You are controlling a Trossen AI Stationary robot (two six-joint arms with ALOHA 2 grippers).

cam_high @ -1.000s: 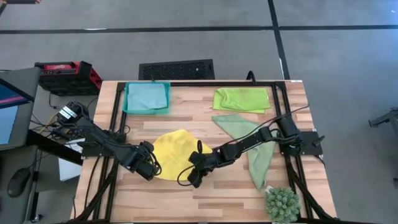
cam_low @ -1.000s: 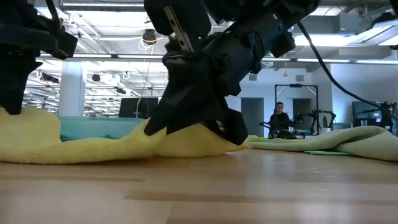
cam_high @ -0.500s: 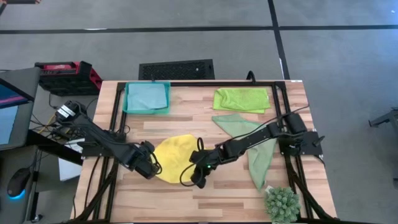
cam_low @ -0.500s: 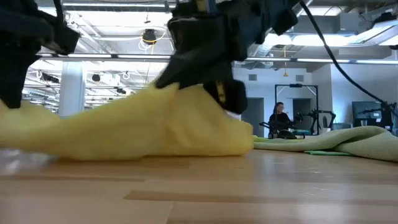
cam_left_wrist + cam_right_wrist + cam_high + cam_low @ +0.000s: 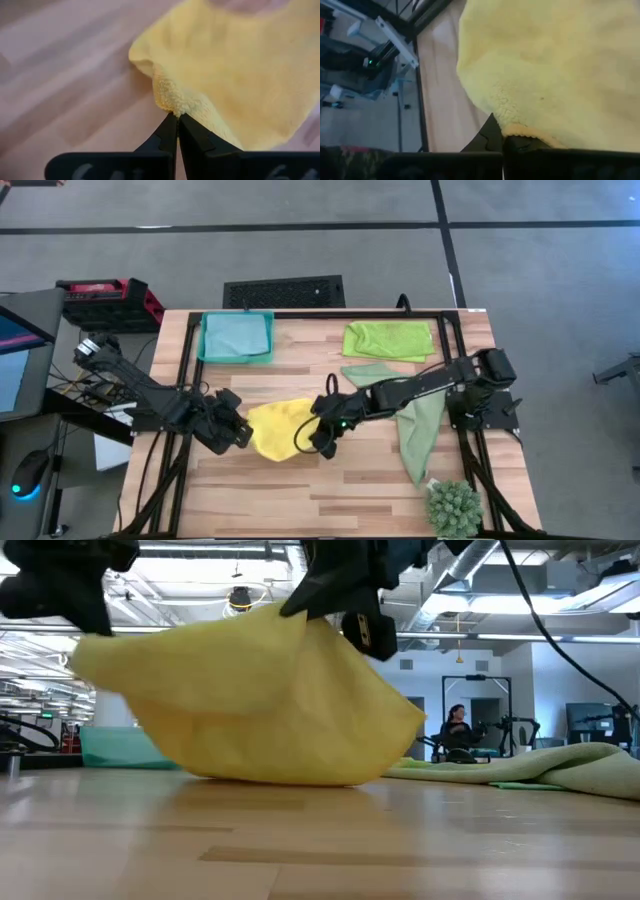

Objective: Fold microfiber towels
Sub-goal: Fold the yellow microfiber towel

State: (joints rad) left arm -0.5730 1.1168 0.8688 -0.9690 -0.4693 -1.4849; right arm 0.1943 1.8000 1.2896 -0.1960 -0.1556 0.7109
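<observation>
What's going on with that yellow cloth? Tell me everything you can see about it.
The yellow towel is a soft, fuzzy, looped-pile cloth, plain in colour. It is bunched and lifted by two edges: the left tool pinches one edge, the right tool another, both shut on it. From table height it hangs like a tent, its lower fold resting on the wooden table. It sits near the table's middle, apart from the other towels.
</observation>
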